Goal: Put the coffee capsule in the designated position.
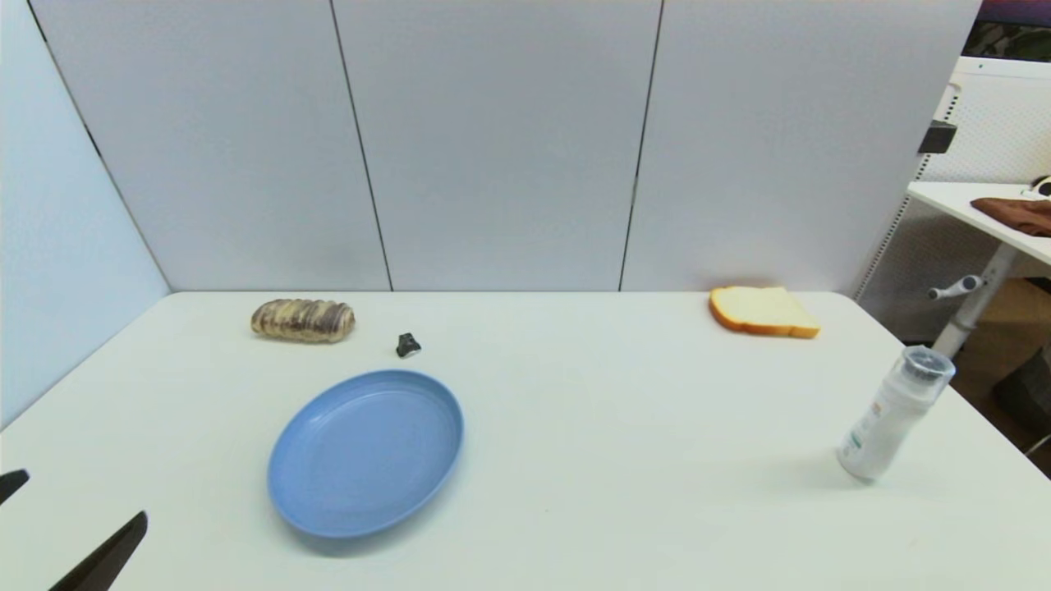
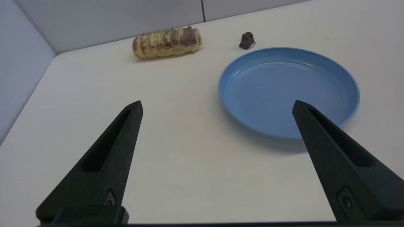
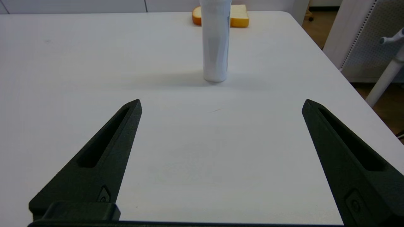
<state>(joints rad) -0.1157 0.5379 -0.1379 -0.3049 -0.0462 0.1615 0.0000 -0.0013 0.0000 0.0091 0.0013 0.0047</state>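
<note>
Left gripper [image 1: 78, 517] hovers spread wide, gripping nothing, at the plate's [image 1: 365, 451] 8 o'clock; coffee capsule [image 1: 408, 345] sits at its 12 on the white table [image 1: 624, 443].

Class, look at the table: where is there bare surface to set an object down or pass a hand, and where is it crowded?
Widest bare patch: mid-table, between the blue plate and the white bottle, back to the bread slice. Another lies in front of the left gripper, left of the plate. Tightest: the coffee capsule sits just behind the plate's rim, beside the bread roll.
</note>
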